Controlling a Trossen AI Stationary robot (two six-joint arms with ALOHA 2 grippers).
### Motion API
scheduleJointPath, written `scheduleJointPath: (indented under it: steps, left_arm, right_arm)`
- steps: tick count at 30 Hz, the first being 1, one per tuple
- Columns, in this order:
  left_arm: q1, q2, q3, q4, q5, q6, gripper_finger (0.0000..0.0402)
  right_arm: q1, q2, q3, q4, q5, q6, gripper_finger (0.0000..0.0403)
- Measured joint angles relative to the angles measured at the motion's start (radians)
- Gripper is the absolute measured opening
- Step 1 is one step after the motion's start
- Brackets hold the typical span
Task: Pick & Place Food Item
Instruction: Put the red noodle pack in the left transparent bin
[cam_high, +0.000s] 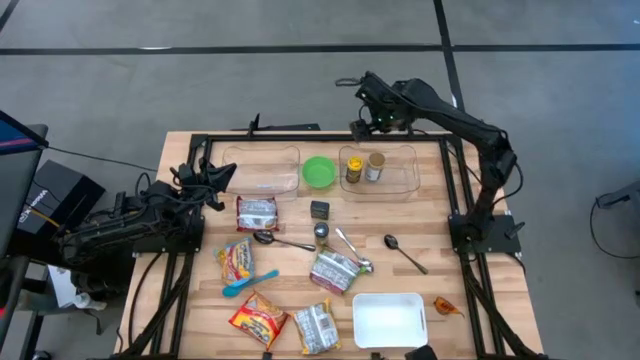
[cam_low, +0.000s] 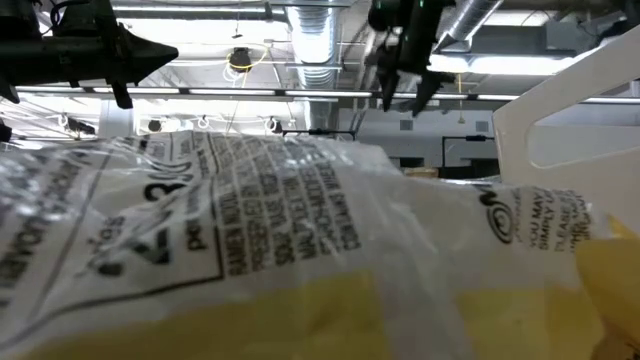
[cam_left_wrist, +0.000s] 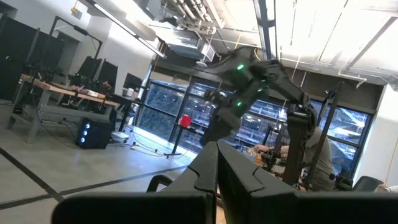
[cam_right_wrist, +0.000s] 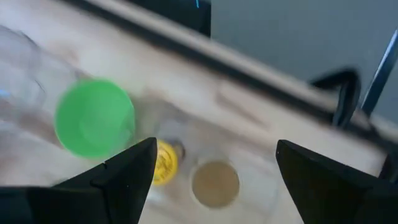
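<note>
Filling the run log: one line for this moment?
right gripper: open, above jars bin | left gripper: shut, waiting at table's left edge

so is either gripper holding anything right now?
No. Right gripper hangs open and empty above the jars' clear bin; left gripper is shut on nothing.

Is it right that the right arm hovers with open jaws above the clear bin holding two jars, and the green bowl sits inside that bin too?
Not quite: the green bowl sits on the table between the two clear bins, outside the bin with the jars, as the high view shows. The rest holds.
</note>
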Motion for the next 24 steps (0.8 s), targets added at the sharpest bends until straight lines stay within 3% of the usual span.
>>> scheduleJointPath:
  steps: [3,8,21,24]
  left_arm:
    - [0.0,0.0,0.0,0.0,0.0,0.0,0.0]
    - [0.0,0.0,0.0,0.0,0.0,0.0,0.0]
    - [0.0,0.0,0.0,0.0,0.0,0.0,0.0]
    - [0.0,0.0,0.0,0.0,0.0,0.0,0.0]
  right_arm:
    - [0.052,-0.035,0.0,0.069,0.07,-0.005,0.0323]
    - [0.129,-0.083,0.0,0.217,0.112,-0.181,0.0323]
    - [0.313,-0.095,0.001,0.514,0.098,-0.509,0.0323]
    - [0.344,-0.063,0.0,0.541,0.018,-0.556,0.0323]
